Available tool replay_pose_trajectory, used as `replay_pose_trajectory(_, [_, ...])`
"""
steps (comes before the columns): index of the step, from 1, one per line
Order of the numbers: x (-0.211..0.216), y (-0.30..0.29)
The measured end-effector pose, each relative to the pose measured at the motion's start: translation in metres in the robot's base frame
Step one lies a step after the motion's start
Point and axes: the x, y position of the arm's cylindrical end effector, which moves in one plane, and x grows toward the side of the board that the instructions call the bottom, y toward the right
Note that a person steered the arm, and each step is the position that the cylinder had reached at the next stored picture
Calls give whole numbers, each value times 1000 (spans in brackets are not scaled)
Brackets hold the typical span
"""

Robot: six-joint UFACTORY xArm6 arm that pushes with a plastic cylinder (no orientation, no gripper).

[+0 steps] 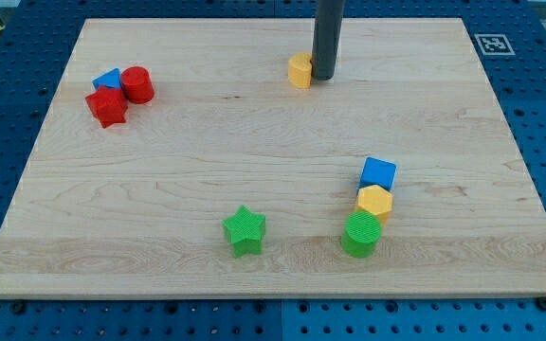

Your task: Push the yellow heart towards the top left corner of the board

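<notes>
The yellow heart (300, 70) lies near the top middle of the wooden board (207, 152). My tip (322, 78) stands right against the heart's right side, touching it or nearly so. The dark rod rises from there out of the view's top. The board's top left corner (88, 23) is far to the left of the heart.
A red star-like block (107, 107), a red cylinder (137, 84) and a blue block (108, 79) cluster at the upper left. A blue cube (378, 173), yellow hexagon (374, 203) and green cylinder (361, 234) sit in a row at the lower right. A green star (245, 230) lies at bottom middle.
</notes>
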Motion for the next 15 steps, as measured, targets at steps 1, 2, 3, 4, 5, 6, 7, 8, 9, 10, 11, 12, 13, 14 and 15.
replay_pose_trajectory(1, [5, -5])
replay_pose_trajectory(2, [12, -9])
replay_pose_trajectory(3, [12, -16])
replay_pose_trajectory(4, [10, -47])
replay_pose_trajectory(5, [0, -96])
replay_pose_trajectory(6, [-24, -145])
replay_pose_trajectory(7, [-49, -172])
replay_pose_trajectory(8, [-16, -141])
replay_pose_trajectory(9, [16, -84])
replay_pose_trajectory(10, [-31, -66])
replay_pose_trajectory(11, [-46, -67])
replay_pose_trajectory(12, [-46, -98])
replay_pose_trajectory(13, [-55, -147])
replay_pose_trajectory(14, [-73, -174])
replay_pose_trajectory(15, [-71, -179])
